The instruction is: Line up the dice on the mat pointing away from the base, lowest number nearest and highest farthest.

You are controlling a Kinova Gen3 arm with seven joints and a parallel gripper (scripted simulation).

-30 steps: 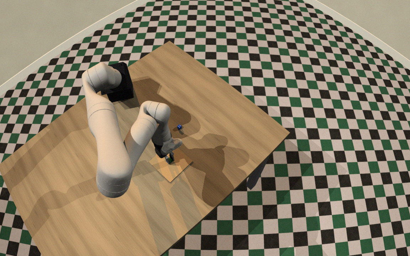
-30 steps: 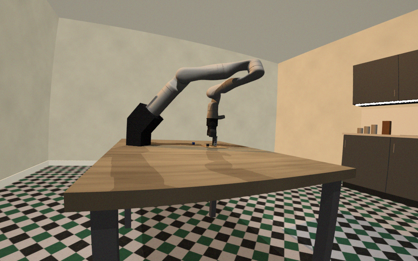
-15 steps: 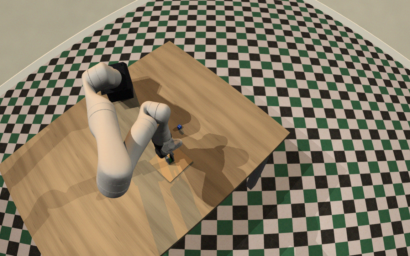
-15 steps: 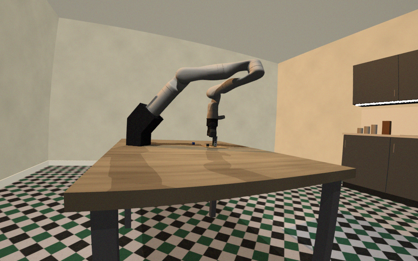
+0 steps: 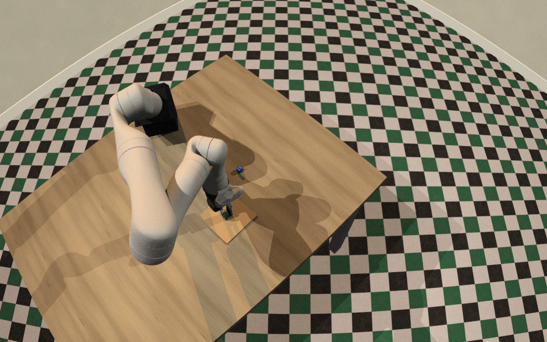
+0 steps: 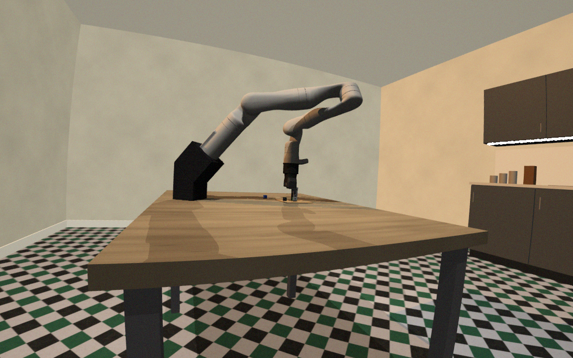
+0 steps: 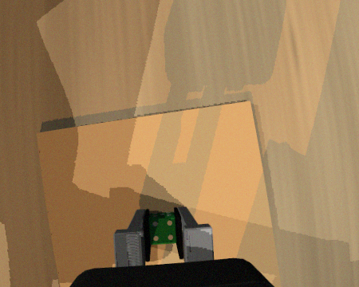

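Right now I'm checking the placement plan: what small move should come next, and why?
Probably ease straight down, then open: the gripper is shut on the green die over the mat, while the blue die sits off it.

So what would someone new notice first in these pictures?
Probably the big pale arm arching over the wooden table. Its gripper is shut on a green die above the tan mat, while a blue die sits on the bare wood nearer the base.
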